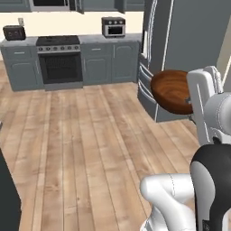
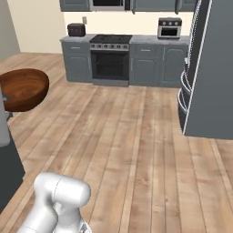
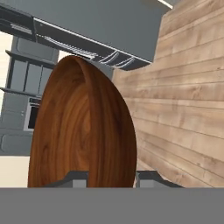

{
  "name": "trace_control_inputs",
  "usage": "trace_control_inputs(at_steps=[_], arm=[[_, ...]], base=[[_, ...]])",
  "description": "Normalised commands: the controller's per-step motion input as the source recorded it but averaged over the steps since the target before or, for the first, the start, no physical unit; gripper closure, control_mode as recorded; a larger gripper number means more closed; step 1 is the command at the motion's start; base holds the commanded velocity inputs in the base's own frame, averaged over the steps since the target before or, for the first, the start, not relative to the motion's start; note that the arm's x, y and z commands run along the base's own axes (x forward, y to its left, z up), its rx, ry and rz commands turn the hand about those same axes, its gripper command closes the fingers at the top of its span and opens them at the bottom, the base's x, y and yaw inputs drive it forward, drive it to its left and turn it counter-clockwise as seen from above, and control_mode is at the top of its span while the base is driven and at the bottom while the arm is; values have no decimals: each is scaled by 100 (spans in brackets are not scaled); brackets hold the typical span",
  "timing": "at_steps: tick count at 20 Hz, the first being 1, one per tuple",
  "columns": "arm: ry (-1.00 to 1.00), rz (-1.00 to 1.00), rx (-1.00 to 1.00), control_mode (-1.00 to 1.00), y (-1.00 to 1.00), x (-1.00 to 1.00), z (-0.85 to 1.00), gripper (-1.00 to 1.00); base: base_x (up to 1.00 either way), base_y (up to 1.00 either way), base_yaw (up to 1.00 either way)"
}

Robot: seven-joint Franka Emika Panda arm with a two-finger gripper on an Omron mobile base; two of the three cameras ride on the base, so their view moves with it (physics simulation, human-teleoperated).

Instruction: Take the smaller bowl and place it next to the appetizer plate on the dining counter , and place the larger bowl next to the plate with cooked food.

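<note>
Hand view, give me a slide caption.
Gripper shut on the rim of the smaller bowl, carried above wood floor.

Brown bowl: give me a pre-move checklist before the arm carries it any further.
1. Grip: the end effector is shut on the brown bowl, a finger on each side of its wall. Ok.
2. Bowl attitude: tilted, not level, in the left base view. Ok while empty; no contents seen.
3. Clearance: the bowl hangs in front of the fridge; the gap cannot be judged. Cannot tell.
4. Floor ahead: bare planks up to the oven. Ok.
5. Dining counter and small plate: cannot tell.
</note>
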Motion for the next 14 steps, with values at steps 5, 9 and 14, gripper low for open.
trace_control_inputs(at_steps=[5,9,14], arm=[[0,0,0,100,0,0,0,100],[0,0,0,100,0,0,0,100],[0,0,0,100,0,0,0,100]], base=[[-100,0,0],[-100,0,-1],[-100,35,-4]])
